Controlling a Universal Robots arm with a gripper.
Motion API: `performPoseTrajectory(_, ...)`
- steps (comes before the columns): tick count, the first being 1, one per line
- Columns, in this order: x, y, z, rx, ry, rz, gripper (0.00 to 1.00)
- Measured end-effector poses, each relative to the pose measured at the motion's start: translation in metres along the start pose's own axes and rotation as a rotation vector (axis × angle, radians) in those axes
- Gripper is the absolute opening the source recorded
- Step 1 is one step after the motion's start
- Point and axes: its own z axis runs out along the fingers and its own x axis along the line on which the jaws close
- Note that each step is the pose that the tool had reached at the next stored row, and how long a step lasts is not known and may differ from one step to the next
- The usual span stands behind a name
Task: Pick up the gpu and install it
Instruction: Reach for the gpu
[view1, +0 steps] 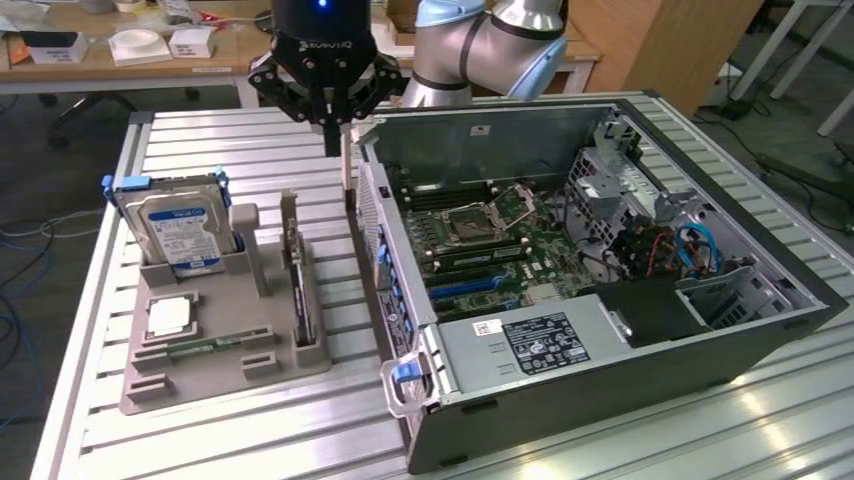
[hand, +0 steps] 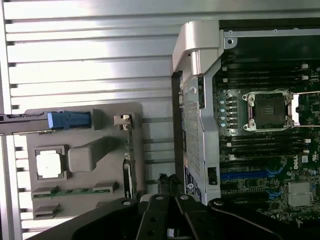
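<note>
Your gripper (view1: 332, 140) is hovering with its fingers pressed together, above the gap between the tray (view1: 200, 375) and the open case (view1: 587, 365). The gpu (view1: 300, 295) is standing on edge in the tray's slot, on the side nearest the case, with its silver bracket (view1: 287, 212) at the end closer to the gripper.

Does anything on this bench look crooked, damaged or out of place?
Nothing stands out. The gpu stands on edge in its slot of the gray holder, the hard drive sits upright beside it, and the open computer case looks intact.
</note>
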Motion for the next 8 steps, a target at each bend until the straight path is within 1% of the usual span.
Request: performPoseTrajectory(8,0.0,0.0,0.0,0.0,0.0,0.0,0.13)
